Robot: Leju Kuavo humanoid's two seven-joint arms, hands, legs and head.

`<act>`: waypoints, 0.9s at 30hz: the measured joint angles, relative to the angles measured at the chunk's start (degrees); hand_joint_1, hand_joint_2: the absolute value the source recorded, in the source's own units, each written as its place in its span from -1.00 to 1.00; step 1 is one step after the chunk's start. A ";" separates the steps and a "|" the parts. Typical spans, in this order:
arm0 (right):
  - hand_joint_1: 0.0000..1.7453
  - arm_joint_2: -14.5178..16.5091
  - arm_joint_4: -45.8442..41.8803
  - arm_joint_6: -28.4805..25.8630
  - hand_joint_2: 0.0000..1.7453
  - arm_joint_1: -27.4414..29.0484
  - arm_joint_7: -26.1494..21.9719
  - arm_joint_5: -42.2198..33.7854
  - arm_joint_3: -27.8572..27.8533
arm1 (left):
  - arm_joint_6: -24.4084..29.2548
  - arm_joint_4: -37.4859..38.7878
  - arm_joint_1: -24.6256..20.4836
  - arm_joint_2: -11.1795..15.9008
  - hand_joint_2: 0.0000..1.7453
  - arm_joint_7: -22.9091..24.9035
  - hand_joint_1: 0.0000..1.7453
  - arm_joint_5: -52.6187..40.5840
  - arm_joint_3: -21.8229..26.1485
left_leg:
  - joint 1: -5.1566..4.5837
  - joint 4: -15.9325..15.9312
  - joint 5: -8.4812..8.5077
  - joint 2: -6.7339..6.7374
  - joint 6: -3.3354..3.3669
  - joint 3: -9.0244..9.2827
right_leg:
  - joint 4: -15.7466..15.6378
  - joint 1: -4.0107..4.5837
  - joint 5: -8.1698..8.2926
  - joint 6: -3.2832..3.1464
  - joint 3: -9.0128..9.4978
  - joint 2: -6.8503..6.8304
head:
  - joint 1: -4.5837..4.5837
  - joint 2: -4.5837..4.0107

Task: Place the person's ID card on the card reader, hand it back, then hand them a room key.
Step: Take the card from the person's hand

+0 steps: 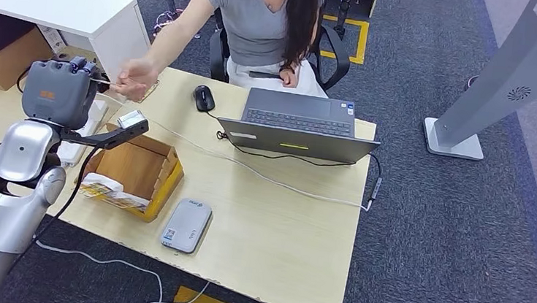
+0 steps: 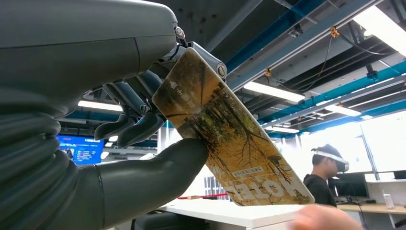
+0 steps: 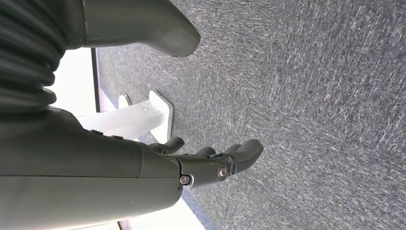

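Room key (image 2: pixel 230 139) — a card printed with autumn trees and "HOTEL" — was pinched in the left hand (image 2: pixel 139 120), raised beyond the card reader (image 1: pixel 186 225).

We see a light wooden desk (image 1: pixel 274 218) standing on dark grey carpet (image 1: pixel 427 231) marked with yellow tape lines (image 1: pixel 350 38), a white counter (image 1: pixel 58 5) to one side and a grey stand base (image 1: pixel 457 142) beyond. Overhead run long ceiling lights (image 2: pixel 273 91) between blue beams (image 2: pixel 325 86).
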 joint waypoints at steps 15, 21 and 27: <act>-1.00 -0.02 0.00 -0.09 1.00 -0.02 -0.83 0.16 0.51 | 0.83 0.13 0.13 0.66 1.00 -1.15 1.00 1.78 0.00 | 0.00 0.00 0.00 0.00 0.00 -0.01 | 0.00 0.00 0.00 0.00 0.01 0.00 | -0.01 0.00; -1.00 -0.02 0.02 -0.13 1.00 -0.13 -1.12 0.16 1.01 | 1.87 -0.81 2.16 -0.52 1.00 -2.19 1.00 3.11 -0.49 | 0.00 0.01 0.00 0.00 0.00 -0.02 | 0.00 0.00 0.00 0.00 0.00 0.00 | 0.01 0.00; -1.00 -0.02 0.02 -0.15 1.00 -0.14 -1.13 0.17 1.07 | 1.92 -1.30 2.67 -1.05 1.00 -2.20 1.00 3.13 -0.60 | 0.00 0.02 0.00 -0.01 0.00 -0.03 | 0.00 0.00 0.00 0.00 0.00 -0.01 | 0.00 0.00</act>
